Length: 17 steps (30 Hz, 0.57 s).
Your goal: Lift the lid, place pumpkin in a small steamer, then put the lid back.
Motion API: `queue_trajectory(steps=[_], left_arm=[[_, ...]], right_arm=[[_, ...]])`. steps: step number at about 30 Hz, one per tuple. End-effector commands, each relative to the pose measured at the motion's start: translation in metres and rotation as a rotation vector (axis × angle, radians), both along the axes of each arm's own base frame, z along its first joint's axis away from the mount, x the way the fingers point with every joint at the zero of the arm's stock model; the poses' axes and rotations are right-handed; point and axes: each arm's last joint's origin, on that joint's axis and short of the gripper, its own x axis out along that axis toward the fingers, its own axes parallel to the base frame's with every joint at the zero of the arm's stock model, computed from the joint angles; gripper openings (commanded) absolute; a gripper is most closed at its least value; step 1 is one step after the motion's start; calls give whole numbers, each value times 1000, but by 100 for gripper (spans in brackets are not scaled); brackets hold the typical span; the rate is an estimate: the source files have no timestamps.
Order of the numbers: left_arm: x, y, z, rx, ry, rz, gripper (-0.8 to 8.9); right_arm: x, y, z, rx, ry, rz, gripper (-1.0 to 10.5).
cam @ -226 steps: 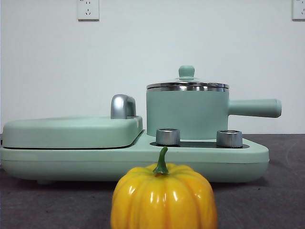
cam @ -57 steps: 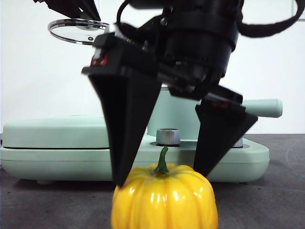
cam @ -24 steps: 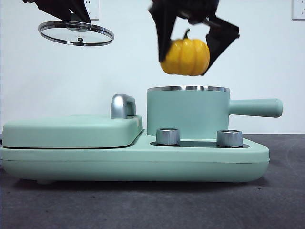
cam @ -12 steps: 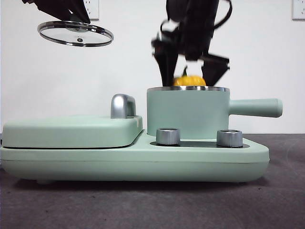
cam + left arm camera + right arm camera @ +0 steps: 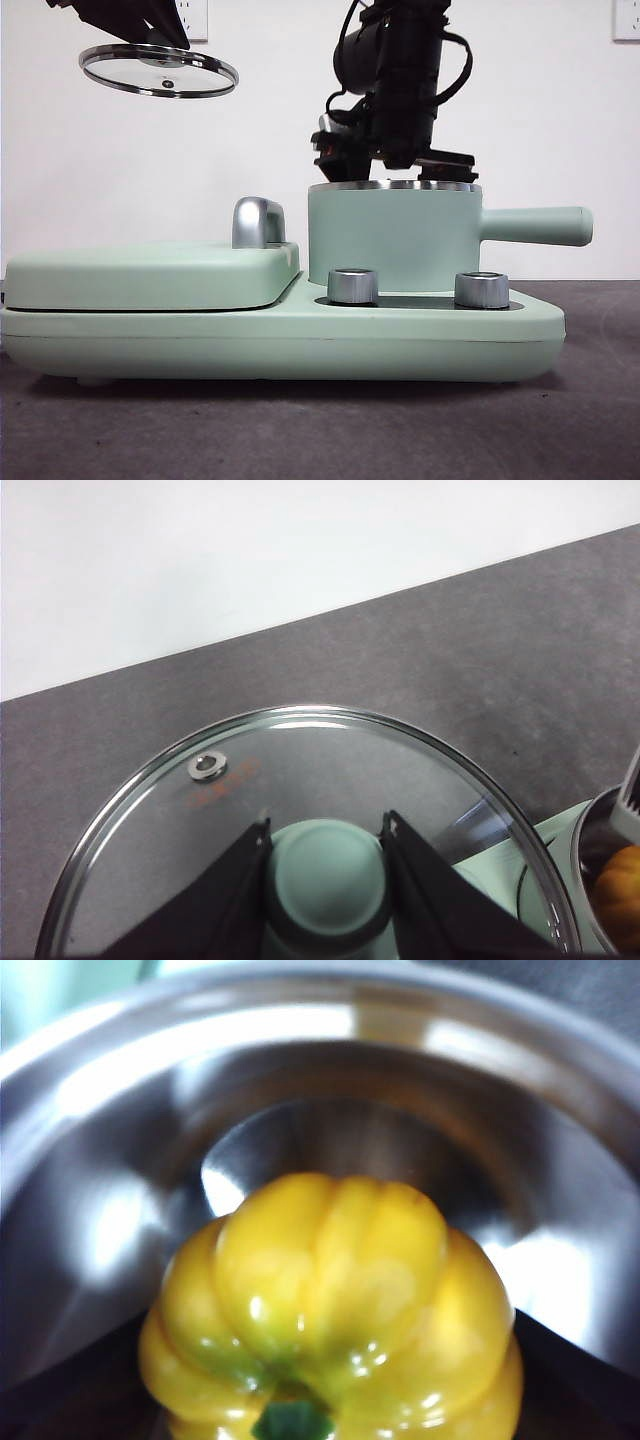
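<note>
Wide mint-green cooker base (image 5: 280,345) on the dark table (image 5: 590,420), two chrome dials (image 5: 352,286) on its front, flat rectangular cover (image 5: 150,275) with chrome handle (image 5: 258,222) on one side. The small steamer (image 5: 392,238) stands on the base behind the dials, lid off, long side handle (image 5: 535,225) sticking out sideways.

Right gripper (image 5: 398,165) reaches straight down into the steamer's mouth; in the front view its tips are below the chrome rim and hidden. Right wrist view: the pumpkin (image 5: 335,1305) is inside the shiny steel bowl of the steamer, close to the camera, green stem toward the gripper. Dark jaw edges sit at both lower sides of the pumpkin, still clamping it.

Left gripper (image 5: 327,865) is pinched tight on the lid's (image 5: 310,820) mint-green knob (image 5: 327,875), one jaw on each side. Lid hangs roughly level, high above the flat cover, well apart from the steamer.
</note>
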Motion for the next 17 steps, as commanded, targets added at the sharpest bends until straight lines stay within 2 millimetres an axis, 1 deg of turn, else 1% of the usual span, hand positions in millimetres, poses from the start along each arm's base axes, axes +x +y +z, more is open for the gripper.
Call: queue_trajectory(steps=[1, 2, 4, 5, 8, 11, 14, 17], left_arm=[[0, -1, 14, -12, -60, -12, 54], [0, -1, 14, -13, -60, -12, 54], [0, -1, 14, -13, -60, -12, 54], [0, -1, 14, -13, -60, -12, 54], [0, -1, 13, -14, -59, -11, 54], [0, -1, 13, -15, -59, -11, 54], [0, -1, 13, -15, -58, -11, 54], [0, -2, 13, -18, -57, -10, 54]], right_arm=[[3, 9, -9, -20, 2, 19, 341], [3, 9, -9, -20, -4, 21, 354], [2, 11, -9, -19, -7, 25, 448], [2, 11, -9, -19, -6, 25, 467], [2, 11, -7, -18, -7, 25, 500], [2, 11, 1, -14, -15, 25, 502], [1, 10, 21, 2, -52, 24, 505], [-2, 9, 54, 47, -136, 22, 505]])
